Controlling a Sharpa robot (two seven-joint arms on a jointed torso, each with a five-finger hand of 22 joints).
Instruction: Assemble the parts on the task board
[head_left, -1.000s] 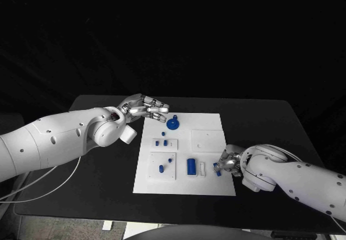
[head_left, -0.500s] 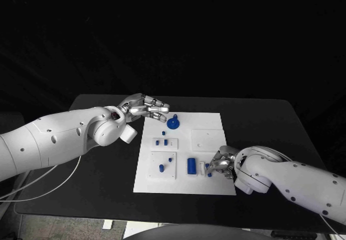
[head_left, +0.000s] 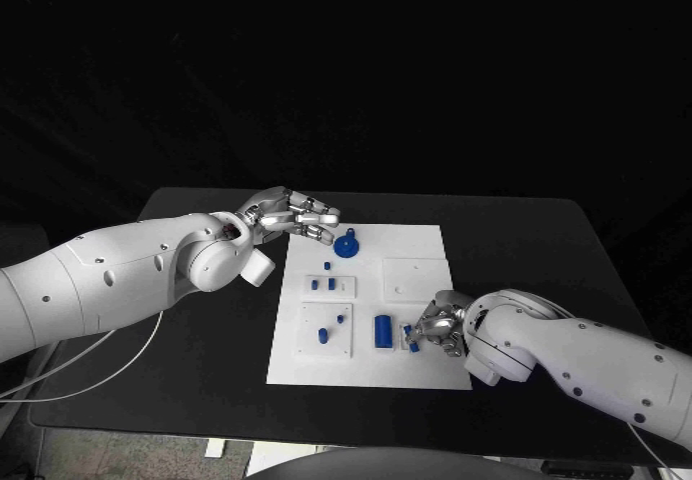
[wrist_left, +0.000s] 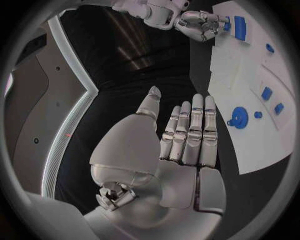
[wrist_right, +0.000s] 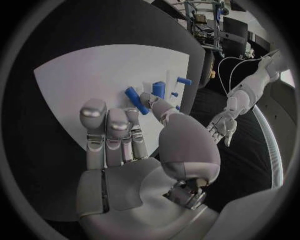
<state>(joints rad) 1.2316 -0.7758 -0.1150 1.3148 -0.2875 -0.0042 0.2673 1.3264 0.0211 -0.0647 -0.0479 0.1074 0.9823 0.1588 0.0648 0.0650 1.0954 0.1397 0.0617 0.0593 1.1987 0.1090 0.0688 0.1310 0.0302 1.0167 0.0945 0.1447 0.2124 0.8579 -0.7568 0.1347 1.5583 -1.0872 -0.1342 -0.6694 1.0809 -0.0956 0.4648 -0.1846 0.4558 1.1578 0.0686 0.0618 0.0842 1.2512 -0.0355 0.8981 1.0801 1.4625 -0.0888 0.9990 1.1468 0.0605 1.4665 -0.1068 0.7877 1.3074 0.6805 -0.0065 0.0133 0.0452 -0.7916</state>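
The white task board (head_left: 418, 240) lies mid-table. My right hand (head_left: 440, 327) hovers over its near right part and pinches a small blue peg (wrist_right: 135, 100) between thumb and a finger, close to the upright blue block (head_left: 384, 331). My left hand (head_left: 296, 214) is at the board's far left corner, fingers straight and together, holding nothing; the same hand (wrist_left: 181, 135) hovers beside the blue round knob (wrist_left: 239, 116). Two blue pegs (head_left: 320, 286) stand in a small raised plate, and other small blue pieces (head_left: 332, 328) sit on the near left plate.
A blank raised square (head_left: 415, 277) sits on the board's right half. The black table (head_left: 534, 250) runs bare to the right of the board and along its near edge. My left forearm (head_left: 144, 270) covers the table's left side.
My right hand has moved left from the board's right edge in over the board, toward the blue block, carrying the blue peg. My left hand has stayed put.
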